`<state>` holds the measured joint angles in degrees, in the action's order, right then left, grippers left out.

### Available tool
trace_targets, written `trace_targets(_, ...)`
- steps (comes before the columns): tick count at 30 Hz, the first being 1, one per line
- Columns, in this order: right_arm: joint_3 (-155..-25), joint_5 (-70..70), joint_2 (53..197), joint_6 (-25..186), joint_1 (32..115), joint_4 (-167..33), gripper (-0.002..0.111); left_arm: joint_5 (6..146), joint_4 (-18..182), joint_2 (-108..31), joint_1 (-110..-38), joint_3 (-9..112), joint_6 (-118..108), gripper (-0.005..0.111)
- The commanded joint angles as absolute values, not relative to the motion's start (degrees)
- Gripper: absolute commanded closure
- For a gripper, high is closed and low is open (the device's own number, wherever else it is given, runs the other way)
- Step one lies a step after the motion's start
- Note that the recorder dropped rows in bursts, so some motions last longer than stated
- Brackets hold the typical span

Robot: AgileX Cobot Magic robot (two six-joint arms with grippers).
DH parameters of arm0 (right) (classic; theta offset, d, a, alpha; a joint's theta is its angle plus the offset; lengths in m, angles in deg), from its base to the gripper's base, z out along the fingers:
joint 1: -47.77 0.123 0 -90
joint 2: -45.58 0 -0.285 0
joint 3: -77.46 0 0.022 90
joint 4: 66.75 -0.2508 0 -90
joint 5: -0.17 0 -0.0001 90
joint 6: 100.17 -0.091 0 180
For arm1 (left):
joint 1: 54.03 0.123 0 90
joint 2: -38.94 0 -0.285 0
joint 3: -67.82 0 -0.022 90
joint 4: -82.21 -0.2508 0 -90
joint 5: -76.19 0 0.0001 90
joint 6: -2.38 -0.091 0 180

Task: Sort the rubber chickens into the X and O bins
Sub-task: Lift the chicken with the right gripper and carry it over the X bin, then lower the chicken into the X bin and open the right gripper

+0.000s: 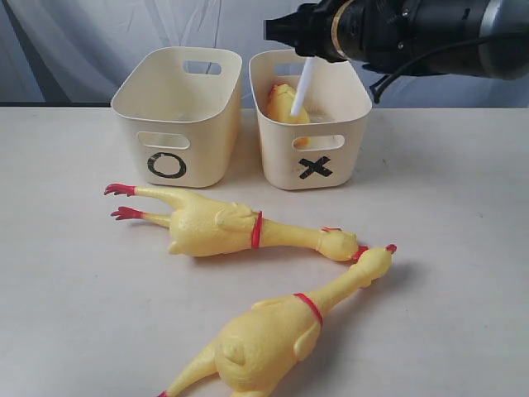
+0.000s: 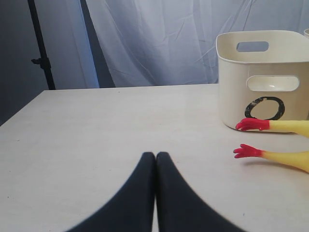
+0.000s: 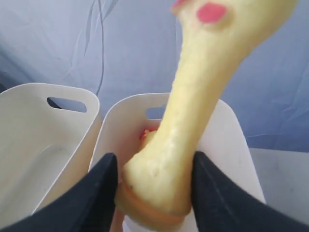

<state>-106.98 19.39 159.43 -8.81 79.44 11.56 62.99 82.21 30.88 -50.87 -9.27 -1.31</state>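
Observation:
My right gripper (image 3: 154, 193) is shut on a yellow rubber chicken (image 3: 193, 111), gripping its body just above the X bin (image 3: 231, 135), with the neck and head sticking out past the fingers. From outside, another chicken (image 1: 285, 103) shows inside the X bin (image 1: 281, 153), below the right arm (image 1: 397, 33). The O bin (image 1: 198, 145) stands to its left. Two more rubber chickens lie on the table: one (image 1: 223, 227) in front of the bins, a larger one (image 1: 273, 339) nearer the front. My left gripper (image 2: 155, 157) is shut and empty, well above the table, left of that chicken's red feet (image 2: 251, 124).
A pale curtain hangs behind the table. A dark stand (image 2: 41, 53) rises past the table's far left corner. The O bin (image 2: 260, 77) sits close behind the red feet. A thin white rod (image 1: 303, 87) slants down from the right arm into the X bin.

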Motion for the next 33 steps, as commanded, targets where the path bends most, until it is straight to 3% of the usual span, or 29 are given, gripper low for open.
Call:
trace_targets(1,-109.77,20.08,161.44,-11.02,79.24,17.41,0.109,63.32,82.54,31.16,-51.2,-9.4,-1.27,0.107)
trace_targets(21,-115.44,27.42,170.75,-10.66,79.24,33.2,0.109,63.32,82.54,31.16,-51.2,-9.4,-1.27,0.107)
trace_targets(31,-115.44,28.32,173.04,4.73,79.24,33.2,0.109,63.31,82.21,31.16,-51.2,-9.4,-1.27,0.107)
trace_targets(33,-115.44,28.32,173.13,4.73,79.24,33.2,0.104,63.31,82.21,31.16,-51.2,-9.4,-1.27,0.107)
